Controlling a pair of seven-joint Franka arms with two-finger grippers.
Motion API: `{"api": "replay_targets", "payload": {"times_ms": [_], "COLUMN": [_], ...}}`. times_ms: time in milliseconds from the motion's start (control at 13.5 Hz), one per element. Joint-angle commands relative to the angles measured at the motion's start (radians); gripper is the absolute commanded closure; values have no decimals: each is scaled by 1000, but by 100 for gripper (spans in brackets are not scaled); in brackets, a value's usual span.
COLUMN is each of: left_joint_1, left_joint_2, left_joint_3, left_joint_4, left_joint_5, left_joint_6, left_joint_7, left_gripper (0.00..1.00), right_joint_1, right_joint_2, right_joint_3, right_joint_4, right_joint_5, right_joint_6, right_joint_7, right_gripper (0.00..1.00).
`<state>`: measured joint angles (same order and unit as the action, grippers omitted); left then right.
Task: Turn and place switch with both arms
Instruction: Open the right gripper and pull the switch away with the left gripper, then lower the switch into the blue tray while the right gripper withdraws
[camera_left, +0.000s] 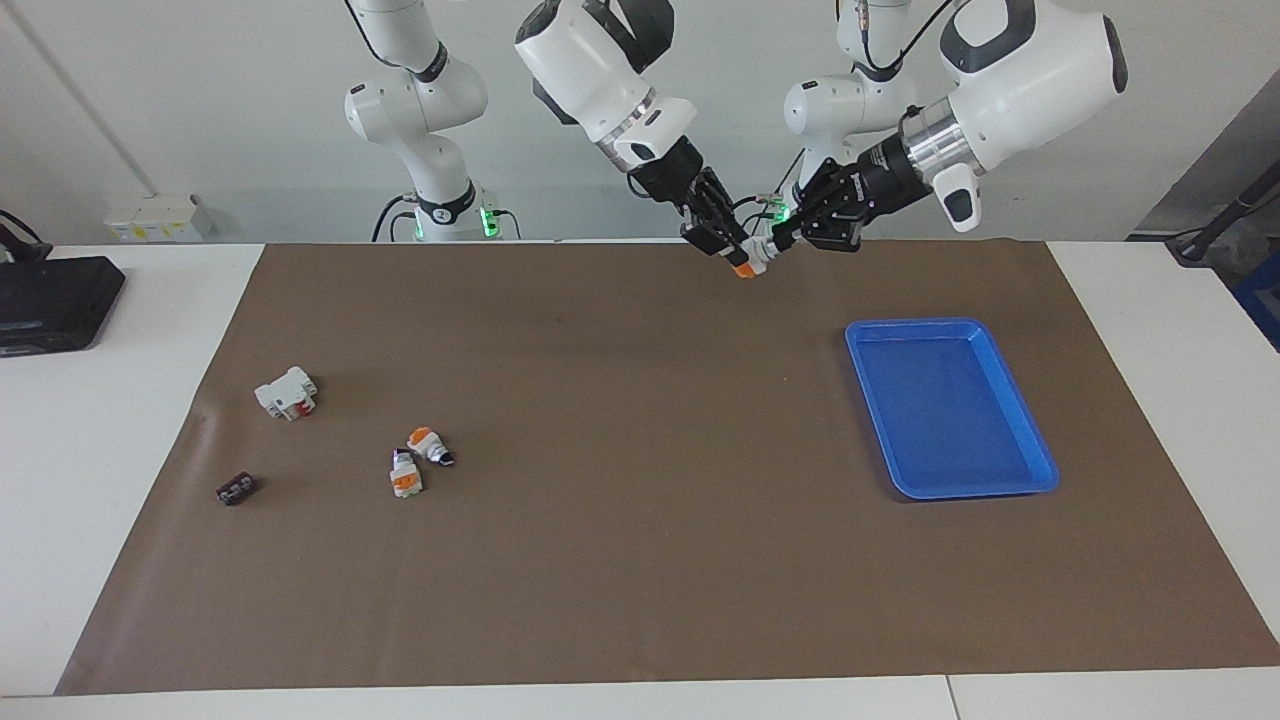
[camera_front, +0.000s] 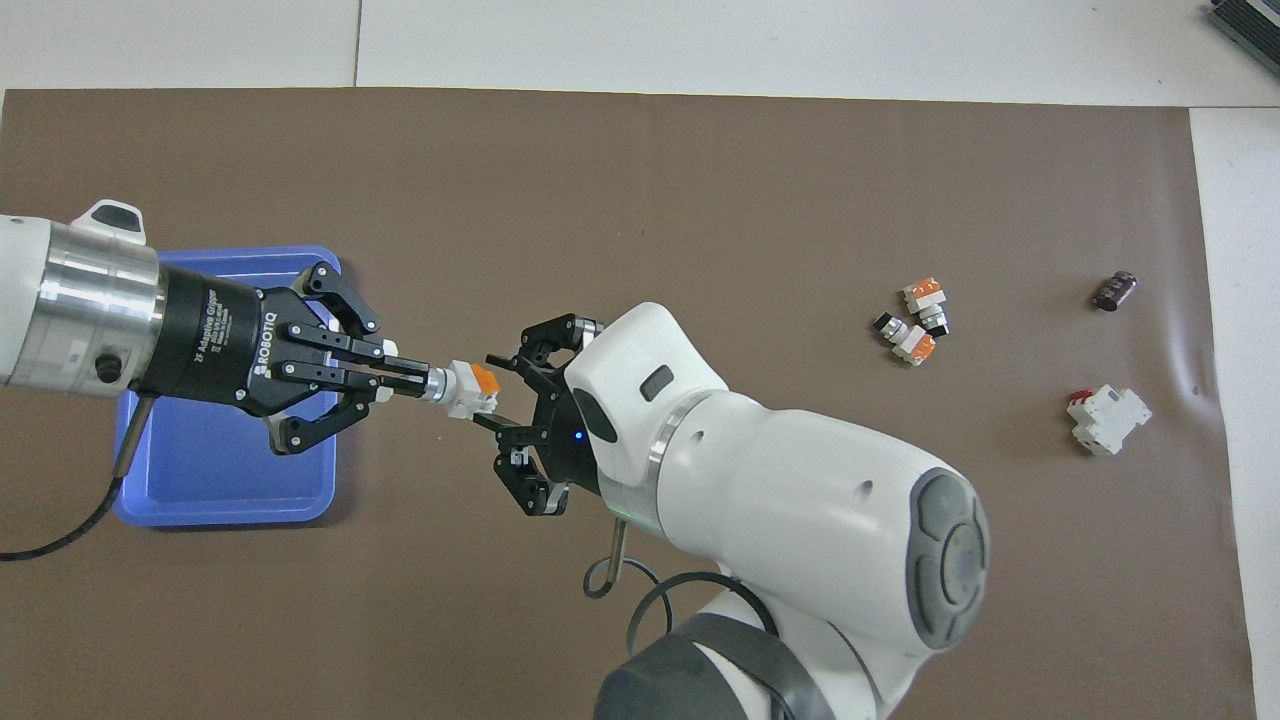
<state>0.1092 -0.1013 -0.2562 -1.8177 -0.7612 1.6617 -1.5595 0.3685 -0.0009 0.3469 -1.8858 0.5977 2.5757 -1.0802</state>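
The switch hangs in the air over the mat, its orange block facing up in the overhead view. My left gripper is shut on its knob end and carries it alone. My right gripper stands open right beside the switch, its fingers spread to either side and apart from it; in the facing view the right gripper sits just toward the right arm's end from the switch. Both hands are up over the middle of the mat, front to back. Two more switches lie together on the mat toward the right arm's end.
A blue tray lies on the mat at the left arm's end, partly under the left hand in the overhead view. A white block with a red part and a small dark brown piece lie near the two loose switches.
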Motion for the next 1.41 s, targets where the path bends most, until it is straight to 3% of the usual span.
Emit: {"api": "replay_targets", "payload": {"times_ms": [0,223,445,965,1113,1336], "left_joint_1": [30,38,40,234,312,386], "left_joint_2": [-12,-12,-17,-115,-113,-88], "left_joint_3": [6,8,8,8,8,6], "left_joint_4": [-40,-40,-55,-287,-314,-365], "left_joint_5": [26,30,117,291,367,465], "left_joint_6": [18,18,56,249,271,355], "left_joint_7": [32,41,91,520,700,939], "left_gripper": [100,100,100,100,100,100], "right_joint_1": [-17,-19,-48,-397,-459,-470], "right_joint_2": [-39,-39,-39,-39,-34,-30], "right_joint_3": [0,0,-6,-8,-9,-9], "right_joint_4": [-7,-7,-18,-22,-24,-15], "right_joint_5": [-18,-19,-21,-24,-143,-426], "right_joint_6": [-2,-3,-31,-222,-220,-220], "right_joint_7": [40,39,34,39,64,430], "right_gripper": [0,0,0,0,0,0]}}
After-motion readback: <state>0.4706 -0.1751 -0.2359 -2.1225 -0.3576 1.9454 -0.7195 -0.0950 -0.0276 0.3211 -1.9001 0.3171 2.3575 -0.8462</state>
